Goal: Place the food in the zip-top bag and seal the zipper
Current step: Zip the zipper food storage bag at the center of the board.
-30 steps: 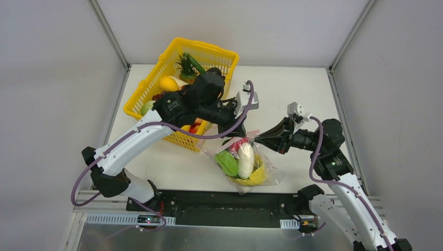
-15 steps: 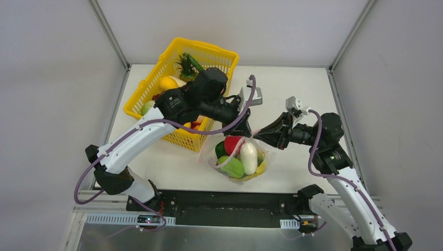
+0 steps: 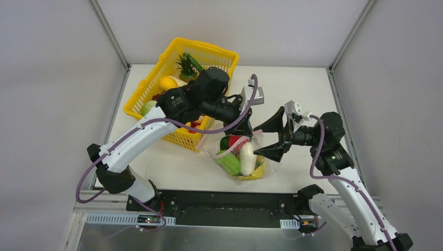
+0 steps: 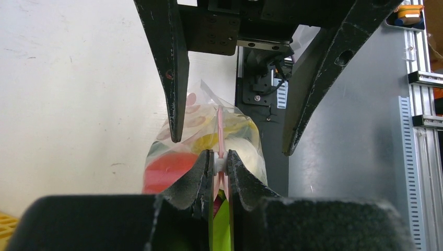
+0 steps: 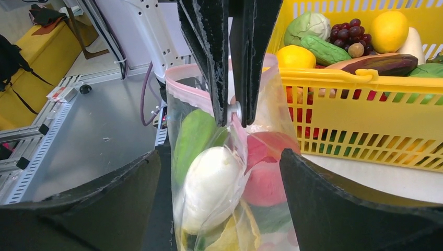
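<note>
Left gripper [image 3: 249, 128], top view: clamped at the mouth of the bag [image 3: 245, 166], which hangs in the air just beside the basket [image 3: 206, 48]; right gripper [image 3: 268, 139] spread wide around the bag's far side, holding nothing.
Left wrist view: pads [image 4: 201, 172] pinch the zipper [image 4: 220, 123], seen edge-on.
Right wrist view: food [image 5: 209, 183] inside the bag, namely green, white and red pieces; rim left of the pinch looks parted; more produce in the basket.
Judgement: loading largely done; sealing unfinished.
</note>
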Controlling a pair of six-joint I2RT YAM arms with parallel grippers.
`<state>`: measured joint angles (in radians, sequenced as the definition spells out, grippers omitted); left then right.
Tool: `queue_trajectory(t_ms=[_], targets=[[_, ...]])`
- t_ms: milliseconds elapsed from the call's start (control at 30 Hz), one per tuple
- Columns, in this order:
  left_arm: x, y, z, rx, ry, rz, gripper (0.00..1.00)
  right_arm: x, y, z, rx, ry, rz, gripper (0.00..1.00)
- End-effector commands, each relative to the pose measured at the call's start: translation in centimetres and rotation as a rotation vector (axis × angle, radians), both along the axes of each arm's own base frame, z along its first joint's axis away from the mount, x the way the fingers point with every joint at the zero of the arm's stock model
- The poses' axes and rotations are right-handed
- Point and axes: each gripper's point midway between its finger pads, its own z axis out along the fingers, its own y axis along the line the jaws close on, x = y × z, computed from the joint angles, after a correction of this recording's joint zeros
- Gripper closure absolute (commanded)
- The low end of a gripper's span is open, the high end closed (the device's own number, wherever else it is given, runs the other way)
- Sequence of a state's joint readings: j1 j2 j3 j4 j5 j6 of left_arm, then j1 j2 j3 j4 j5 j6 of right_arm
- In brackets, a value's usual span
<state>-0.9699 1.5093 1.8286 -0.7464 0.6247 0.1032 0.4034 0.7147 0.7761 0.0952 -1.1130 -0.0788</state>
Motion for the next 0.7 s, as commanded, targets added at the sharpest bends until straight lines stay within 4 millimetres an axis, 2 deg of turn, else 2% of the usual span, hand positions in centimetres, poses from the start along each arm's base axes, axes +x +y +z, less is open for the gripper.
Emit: queue_trajectory(t_ms=[0,100,300,333,367,400,433,500,667], targets=[[-1.1,-0.8,2.6,-0.077,-0.02,-0.047,1.0,-0.1,0.0,1.8,0.021,-0.093,0.026,0.14],[-1.3,-0.9,2.5,-0.072,-0.017,-0.055,1.0,0.5,0.2,2.1,0.029,-0.093,0.008,0.26],[-1.4,-0.9,2.5,-0.071,-0.02,-0.054,1.0,0.5,0.3,2.0,0.033,-0.089,0.017,0.61],[-1.3,-0.9,2.4,-0.069,-0.02,-0.051,1.0,0.4,0.3,2.0,0.036,-0.096,0.017,0.61],[-1.3,-0.9,2.3,-0.065,-0.023,-0.047,1.0,0.4,0.2,2.0,0.037,-0.095,0.008,0.8],[-1.1,-0.9,2.2,-0.06,-0.026,-0.038,1.0,0.4,0.2,2.0,0.039,-0.097,0.0,0.85],[-1.0,-0.9,2.2,-0.056,-0.028,-0.033,1.0,0.5,0.1,1.9,0.041,-0.097,-0.012,0.87],[-0.8,-0.7,2.0,-0.047,-0.034,-0.019,1.0,0.6,0.0,1.9,0.045,-0.099,-0.034,0.97],[0.1,1.2,0.7,0.019,-0.096,0.05,1.0,2.4,-0.7,1.7,0.063,-0.1,-0.184,1.0]])
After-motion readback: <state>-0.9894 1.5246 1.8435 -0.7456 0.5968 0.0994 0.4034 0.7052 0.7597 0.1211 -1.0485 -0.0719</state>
